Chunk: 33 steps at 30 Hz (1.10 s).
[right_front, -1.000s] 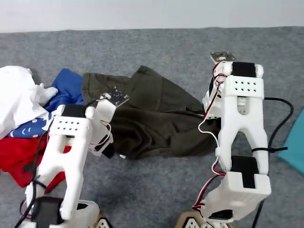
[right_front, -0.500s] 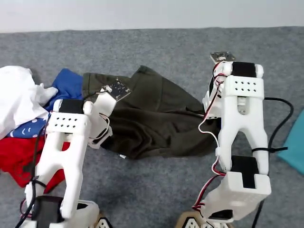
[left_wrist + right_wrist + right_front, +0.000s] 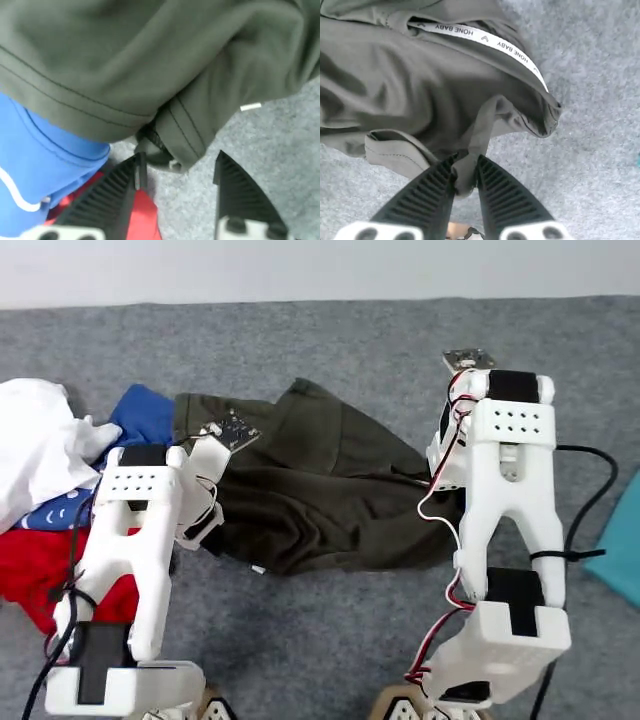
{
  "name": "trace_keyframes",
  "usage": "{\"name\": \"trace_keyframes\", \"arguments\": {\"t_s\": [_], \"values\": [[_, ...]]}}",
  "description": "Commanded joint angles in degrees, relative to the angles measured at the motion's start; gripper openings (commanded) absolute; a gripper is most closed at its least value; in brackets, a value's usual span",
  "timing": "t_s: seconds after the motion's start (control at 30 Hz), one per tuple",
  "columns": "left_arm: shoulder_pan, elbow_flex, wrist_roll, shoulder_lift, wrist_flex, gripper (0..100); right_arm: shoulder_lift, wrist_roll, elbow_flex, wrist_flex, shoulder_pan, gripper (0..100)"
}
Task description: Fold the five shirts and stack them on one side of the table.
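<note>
Olive jersey is what my right tool [image 3: 465, 167] has clamped between its fingers: a thin ridge of the olive shirt [image 3: 330, 490] near the neck end, with the collar tape just beyond it. My left tool [image 3: 178, 167] is spread wide, with a finger on either side of a rolled hem corner at the shirt's opposite edge, nothing gripped. The shirt itself lies rumpled in the middle of the grey desk [image 3: 330, 340], not flat at all.

Out from there, that hem corner sits right next to the blue shirt [image 3: 45, 160], and the red shirt [image 3: 40, 560] pokes out just beside one of the left fingers. Both are part of the heap with the white shirt [image 3: 35, 450]. A teal cloth [image 3: 625, 540] is at the far right edge, well apart from everything.

My worry: if the left tool closes where it is, it could nip blue or red along with the olive and drag the whole heap when I spread the shirt. The right pinch also looks skimpy, so a tug from the other side might pull it free.
</note>
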Motion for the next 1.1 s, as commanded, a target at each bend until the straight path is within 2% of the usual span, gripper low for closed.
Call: {"name": "trace_keyframes", "arguments": {"t_s": [0.0,0.43,0.67,0.9,1.07], "values": [[0.1,-0.9,-0.4,-0.4,-2.5,22,-3.5,0.4,-0.2,2.2,0.6,0.9],[1.1,-0.8,-0.3,-0.3,-3.0,22,-3.5,0.4,-0.2,2.2,0.7,0.9],[1.8,-1.7,-0.4,5.5,-3.3,20,-3.5,0.4,-0.2,2.2,0.7,0.9],[1.8,-3.6,-0.4,7.8,-3.3,16,-3.5,0.4,-0.2,2.2,0.7,0.9],[1.9,-4.4,-0.4,8.1,-3.3,9,-3.5,0.4,-0.2,2.2,0.7,0.9]]}}
